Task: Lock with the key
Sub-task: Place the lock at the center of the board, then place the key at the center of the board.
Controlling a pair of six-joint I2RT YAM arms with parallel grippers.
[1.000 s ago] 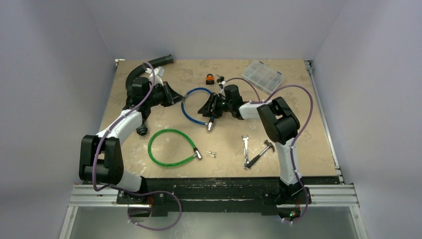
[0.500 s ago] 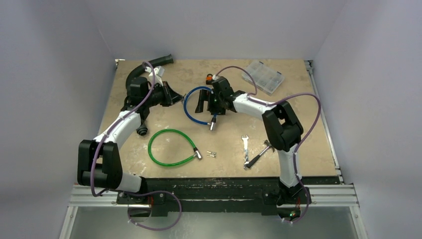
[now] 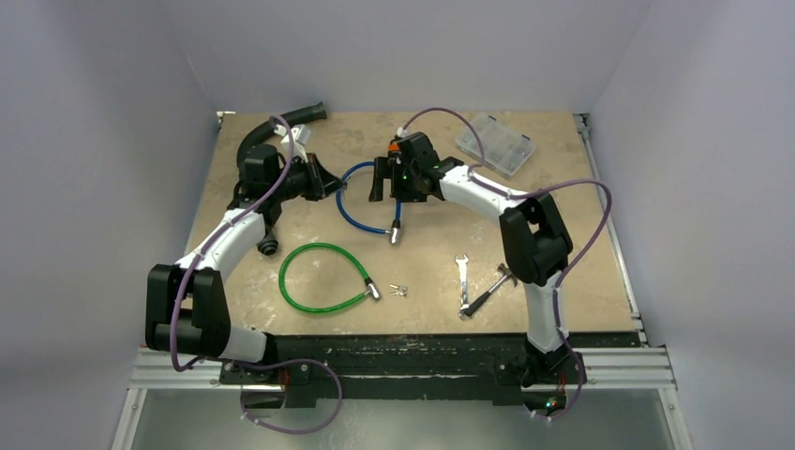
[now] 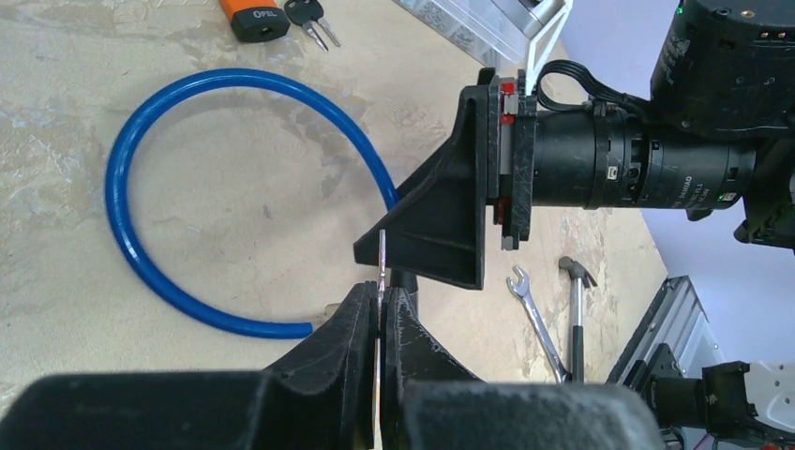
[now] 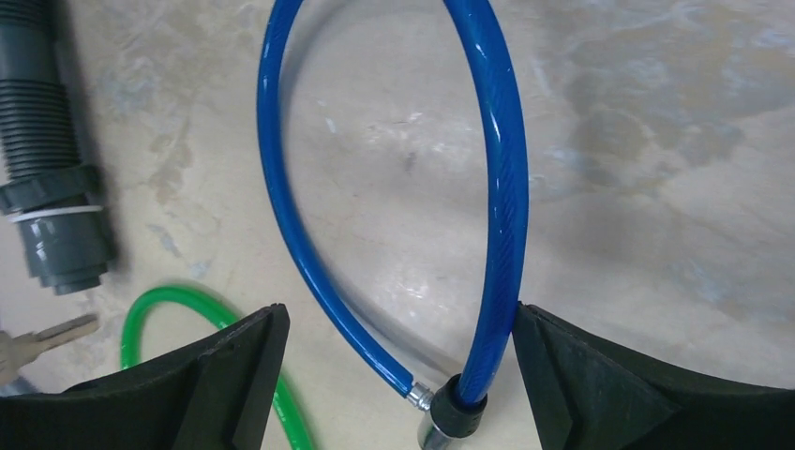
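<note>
We pinch the key in our left gripper, our right gripper spread wide over the blue cable lock; inserting and turning it are, we judge, not yet done.

Only a narrow gap between left gripper, pinching key, and right gripper, spread wide just ahead. Blue cable lock looped on table beneath both. Corrugated pipe along left side. Orange padlock and organizer box behind. Bare tabletop beyond wrench and hammer.
</note>
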